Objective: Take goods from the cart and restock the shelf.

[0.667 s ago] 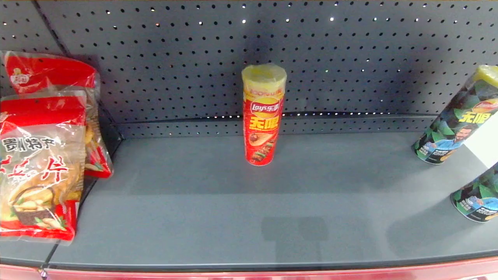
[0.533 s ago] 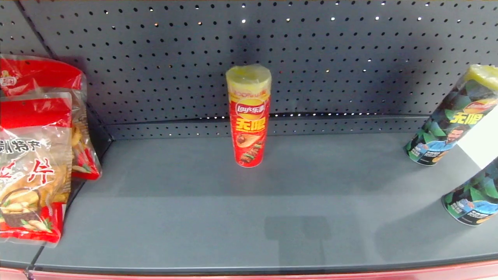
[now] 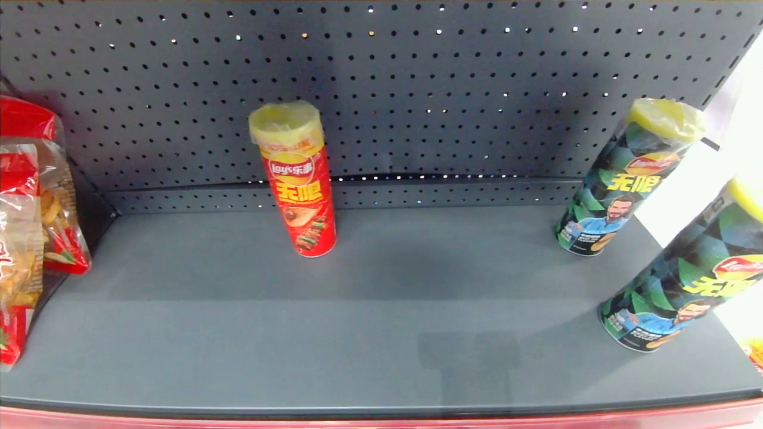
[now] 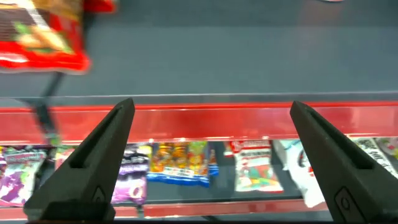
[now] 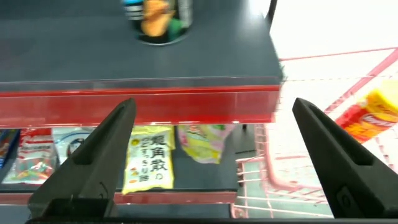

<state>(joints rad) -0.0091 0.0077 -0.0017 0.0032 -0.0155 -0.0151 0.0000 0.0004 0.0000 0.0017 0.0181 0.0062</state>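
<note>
A red chip can (image 3: 295,179) with a yellow lid stands upright near the back of the grey shelf (image 3: 357,316). Two dark green chip cans (image 3: 626,179) (image 3: 679,280) stand at the shelf's right end. My left gripper (image 4: 211,106) is open and holds nothing, in front of the shelf's red front edge (image 4: 205,118). My right gripper (image 5: 214,102) is also open and holds nothing, facing the shelf's right end. To its side is the red wire cart (image 5: 329,87) with a yellow and red pack (image 5: 373,115) inside.
Red snack bags (image 3: 24,226) stand at the shelf's left end. A perforated back panel (image 3: 381,89) closes the rear. Wide bare shelf lies between the red can and the green cans. Packets (image 4: 180,165) (image 5: 149,165) fill the lower shelf.
The whole head picture has slid left, so the camera has turned right. The cans and bags keep their places on the shelf.
</note>
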